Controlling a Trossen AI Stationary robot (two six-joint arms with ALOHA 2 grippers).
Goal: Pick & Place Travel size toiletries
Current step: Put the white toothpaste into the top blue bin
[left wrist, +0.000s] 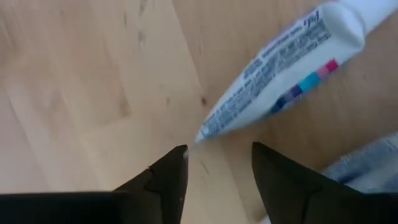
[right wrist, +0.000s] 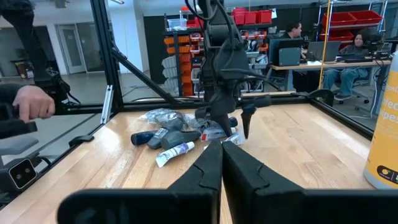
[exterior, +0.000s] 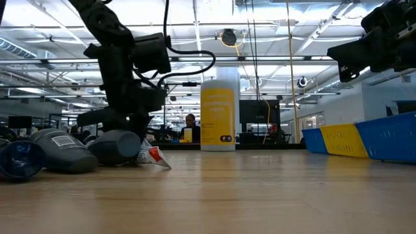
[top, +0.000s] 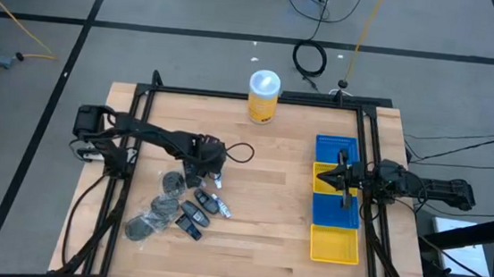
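White tube cut off by left wrist view's edge, print blurred, grey item at edge only partly seen, toiletries pile labels too small from above, left claw tips hidden behind pile in low view.

We see a smooth wooden counter. The white tube looks like soft, shiny plastic. The blue and yellow bins look like hard plastic. The fingers are matt black.

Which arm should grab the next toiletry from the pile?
Left. The left gripper hangs low at the toiletries, jaws open by a white tube. The right gripper waits shut over the blue-and-yellow tray.
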